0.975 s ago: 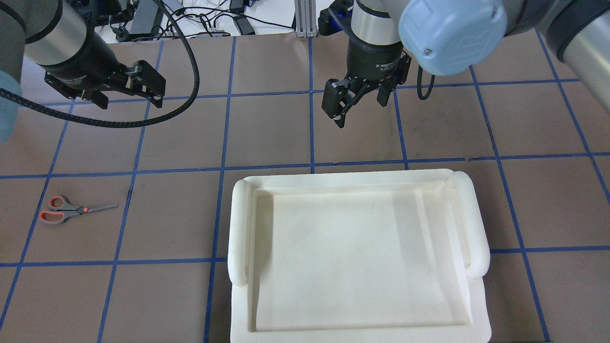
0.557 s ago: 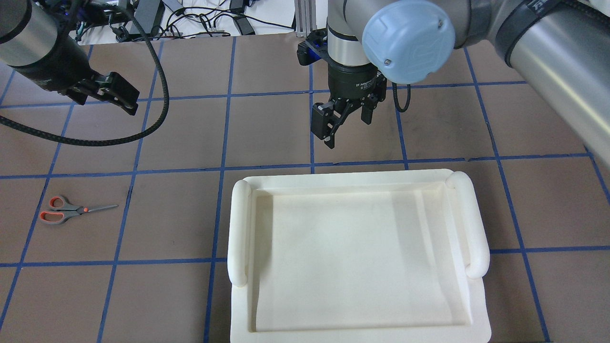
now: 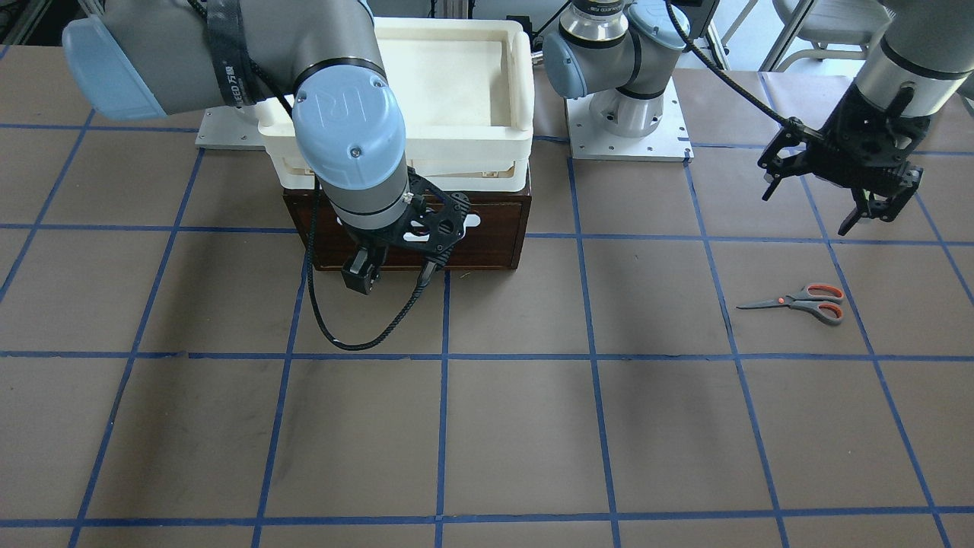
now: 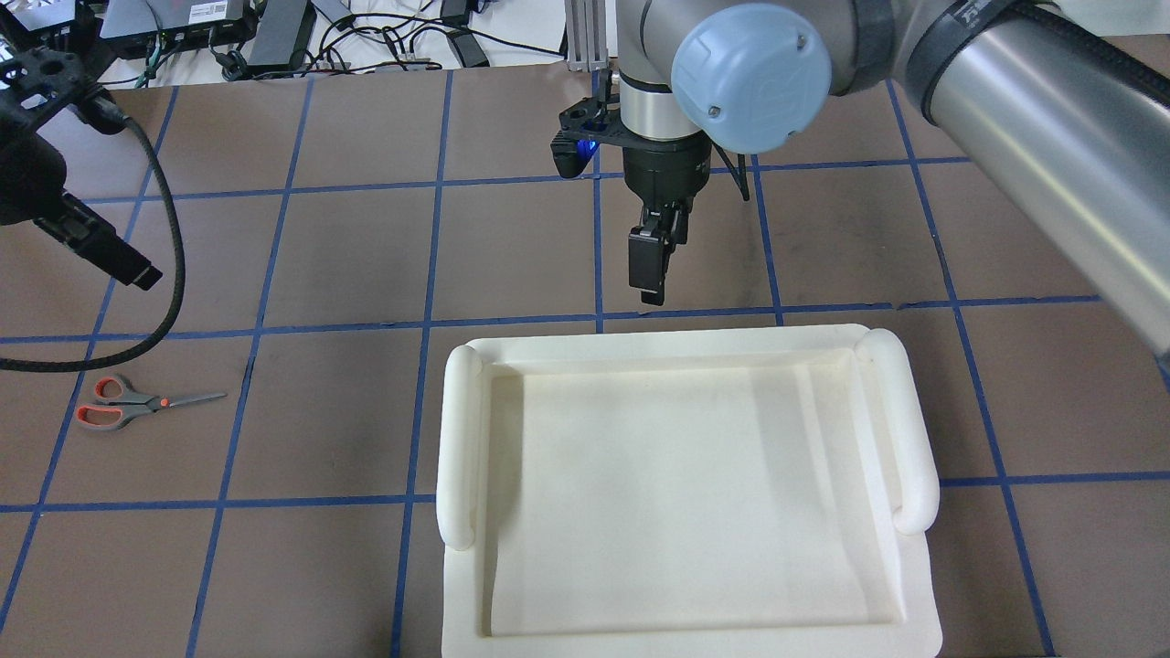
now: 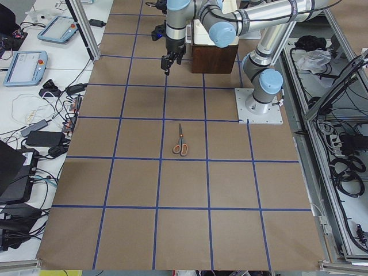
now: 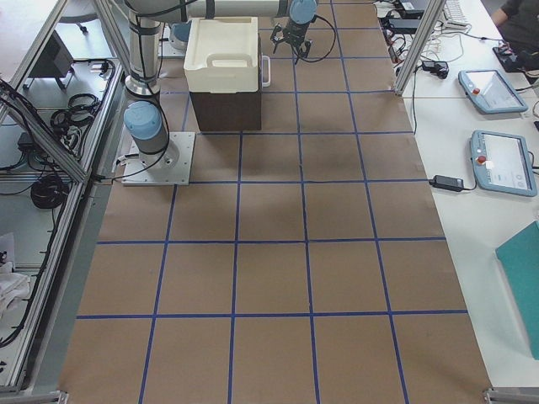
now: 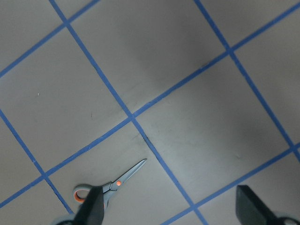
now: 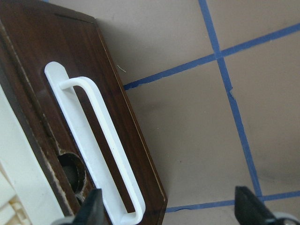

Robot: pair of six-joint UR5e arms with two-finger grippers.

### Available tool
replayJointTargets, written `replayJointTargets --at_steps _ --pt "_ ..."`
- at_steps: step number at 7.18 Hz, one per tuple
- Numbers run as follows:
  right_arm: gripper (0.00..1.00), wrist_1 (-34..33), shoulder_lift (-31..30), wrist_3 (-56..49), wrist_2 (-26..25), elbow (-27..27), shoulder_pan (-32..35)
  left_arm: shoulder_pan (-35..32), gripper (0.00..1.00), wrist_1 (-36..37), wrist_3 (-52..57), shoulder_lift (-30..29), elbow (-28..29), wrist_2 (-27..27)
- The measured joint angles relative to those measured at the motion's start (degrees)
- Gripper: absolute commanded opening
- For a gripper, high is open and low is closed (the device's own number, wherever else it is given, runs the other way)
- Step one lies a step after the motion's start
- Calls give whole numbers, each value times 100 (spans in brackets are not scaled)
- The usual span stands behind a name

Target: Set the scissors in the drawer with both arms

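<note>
Brown taped tabletop [image 4: 347, 256]; slim scissors [image 4: 151, 403] lie flat; left fingers [image 7: 93, 209], right fingers [image 8: 248, 208] spread wide.

- The table [image 4: 320, 439] is showing flat brown paper crossed by a square grid of blue tape [image 4: 422, 320].
- The scissors [image 4: 137, 402] are showing dark grey blades, grey handle loops lined orange-red, and an orange dot at the pivot.
- The drawer [image 8: 56, 51] is showing a dark brown wood-grain front with a white bar handle [image 8: 101, 150].
- The bin [image 4: 462, 439] is showing plain cream-white.
- The right arm [image 4: 1024, 100] and left arm [image 3: 909, 42] are showing grey-silver, with a light blue joint cap [image 4: 749, 73].
- The left gripper [image 7: 171, 208] and right gripper [image 8: 168, 208] are showing black.
</note>
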Motion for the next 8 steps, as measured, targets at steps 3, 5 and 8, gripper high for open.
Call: replayJointTargets --at_steps 3,5,8 --pt "100 -172 179 -1292 227 65 5 1008 100 41 2857 -377 -370 -11" --pt "100 -209 318 -2174 -14 103 13 1256 100 810 4614 -911 -599 30" --pt "100 -215 371 -2597 116 185 46 1375 100 2659 6129 -1720 -1167 340"
